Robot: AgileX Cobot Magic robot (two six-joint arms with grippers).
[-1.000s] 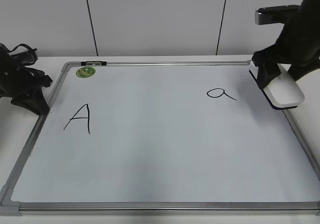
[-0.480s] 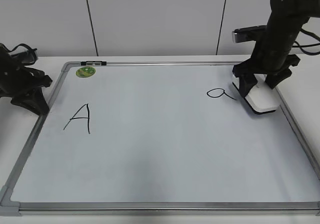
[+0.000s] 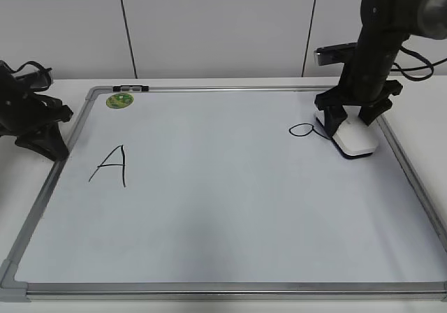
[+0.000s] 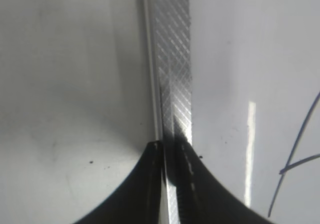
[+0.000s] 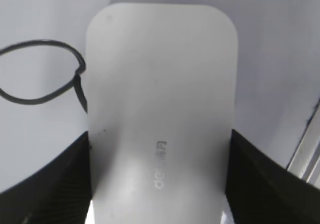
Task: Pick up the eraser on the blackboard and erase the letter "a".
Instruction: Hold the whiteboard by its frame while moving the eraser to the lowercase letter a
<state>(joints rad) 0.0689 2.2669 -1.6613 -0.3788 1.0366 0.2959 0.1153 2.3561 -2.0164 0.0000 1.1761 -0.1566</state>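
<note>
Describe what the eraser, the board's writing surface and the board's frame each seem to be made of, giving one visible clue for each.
The eraser: probably moulded plastic, smooth white matte top with rounded corners and faint raised lettering.
The blackboard surface: a glossy white dry-erase coating, judging by the light reflection streak in the left wrist view.
The frame: likely aluminium, silver-grey with a fine crosshatch pattern.

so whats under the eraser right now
The eraser, clamped by the right gripper, sits over the blackboard, covering the tail of the letter "a". Its underside is hidden.
</note>
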